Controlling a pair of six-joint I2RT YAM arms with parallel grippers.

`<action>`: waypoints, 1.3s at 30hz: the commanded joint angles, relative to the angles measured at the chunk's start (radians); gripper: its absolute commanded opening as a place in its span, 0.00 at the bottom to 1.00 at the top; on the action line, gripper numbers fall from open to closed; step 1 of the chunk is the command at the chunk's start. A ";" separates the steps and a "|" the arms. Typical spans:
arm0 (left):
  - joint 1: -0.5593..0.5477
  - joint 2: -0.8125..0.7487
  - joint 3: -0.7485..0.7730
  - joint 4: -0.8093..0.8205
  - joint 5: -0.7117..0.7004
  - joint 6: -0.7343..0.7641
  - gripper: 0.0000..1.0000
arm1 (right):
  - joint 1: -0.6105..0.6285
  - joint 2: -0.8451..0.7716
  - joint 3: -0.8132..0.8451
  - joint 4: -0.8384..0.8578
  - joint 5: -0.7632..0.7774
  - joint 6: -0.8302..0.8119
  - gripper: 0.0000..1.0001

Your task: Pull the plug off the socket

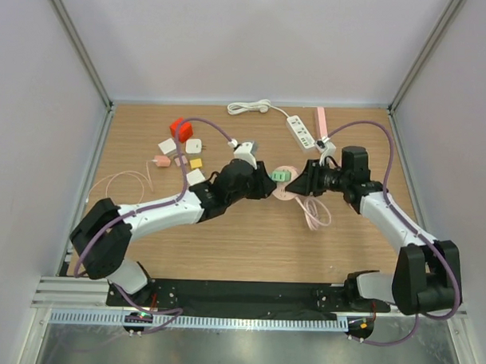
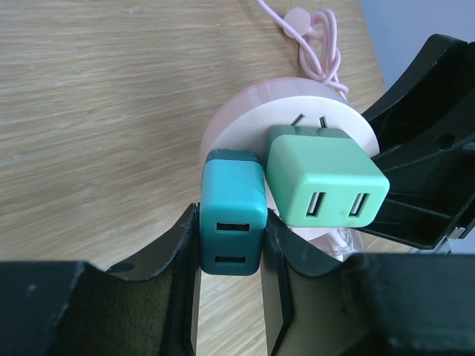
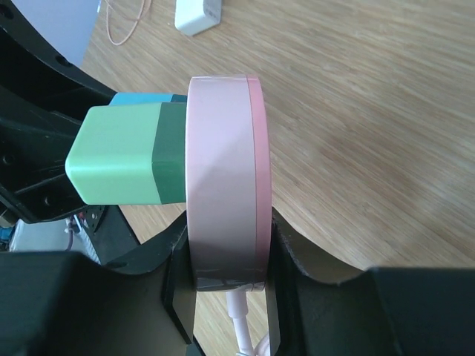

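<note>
A round pink socket (image 3: 223,185) is held on edge above the table; it also shows in the top view (image 1: 287,186) and the left wrist view (image 2: 245,119). Two plugs sit in its face: a teal one (image 2: 232,215) and a light green one (image 2: 326,178), the green also in the right wrist view (image 3: 122,152) and top view (image 1: 280,175). My left gripper (image 2: 231,245) is shut on the teal plug. My right gripper (image 3: 226,259) is shut on the socket's rim. The socket's pink cord (image 1: 314,212) trails on the table.
A white power strip (image 1: 301,132) with its cable lies at the back. Several small adapters lie at back left: red (image 1: 181,129), white (image 1: 193,145), yellow (image 1: 196,163) and pink (image 1: 161,160) ones. Cage posts stand at both back corners.
</note>
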 commanded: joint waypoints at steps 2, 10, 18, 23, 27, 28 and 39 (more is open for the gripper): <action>-0.011 -0.140 0.057 -0.094 -0.073 0.010 0.00 | -0.049 -0.049 -0.003 0.059 0.373 -0.009 0.01; -0.010 -0.269 -0.041 -0.062 0.002 0.378 0.00 | -0.075 -0.030 -0.001 0.061 0.335 0.005 0.01; 0.126 -0.375 -0.148 -0.077 -0.088 0.344 0.00 | -0.119 -0.016 0.002 0.070 0.113 -0.028 0.01; 0.415 -0.390 -0.256 -0.018 0.114 0.093 0.00 | -0.130 -0.006 0.007 0.067 -0.076 -0.081 0.01; 0.634 -0.354 -0.293 0.015 0.169 -0.069 0.00 | -0.130 -0.012 0.005 0.067 -0.093 -0.084 0.01; 0.662 -0.340 -0.294 0.019 0.171 -0.088 0.00 | -0.131 -0.012 0.007 0.066 -0.096 -0.085 0.01; 0.875 -0.045 -0.222 0.065 0.293 -0.168 0.01 | -0.131 -0.021 0.010 0.067 -0.110 -0.085 0.01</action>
